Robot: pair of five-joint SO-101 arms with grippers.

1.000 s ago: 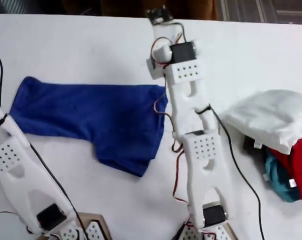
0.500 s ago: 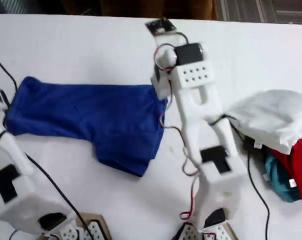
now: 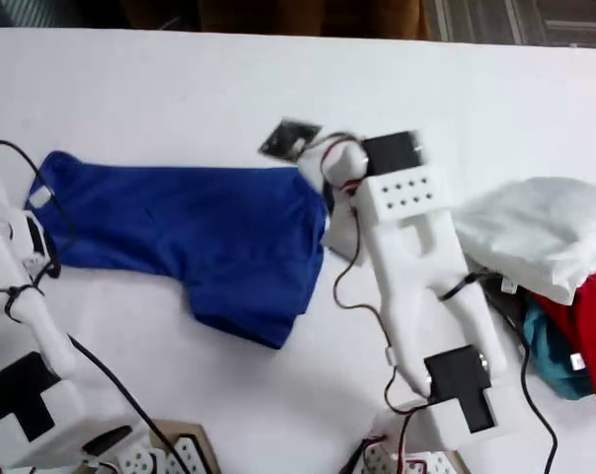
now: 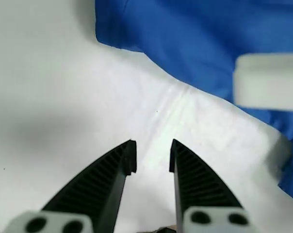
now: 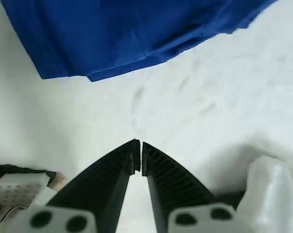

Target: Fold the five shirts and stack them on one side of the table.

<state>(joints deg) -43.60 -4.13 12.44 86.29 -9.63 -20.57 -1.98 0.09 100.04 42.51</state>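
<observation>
A blue shirt (image 3: 209, 237) lies folded in half lengthwise on the white table (image 3: 160, 89), left of centre. My right arm (image 3: 416, 257) stands at the shirt's right edge. Its gripper (image 5: 139, 156) is shut with nothing in it, just above bare table a little off the blue shirt's hem (image 5: 127, 53). My left arm (image 3: 17, 296) is at the shirt's left end. The left gripper (image 4: 152, 156) hovers open over bare table, close to the blue shirt's edge (image 4: 185, 43). A white folded shirt (image 3: 535, 232) tops a pile at the right.
Under the white shirt at the table's right edge lie a red shirt (image 3: 594, 321) and a teal one (image 3: 550, 351). Cables (image 3: 111, 380) trail from both arms near the front edge. A white block (image 4: 268, 80) shows over the shirt in the left wrist view.
The right arm has drawn its wrist back from the table's far edge to the shirt's right edge. The left arm has swung in to the shirt's left end. The shirt has barely shifted.
</observation>
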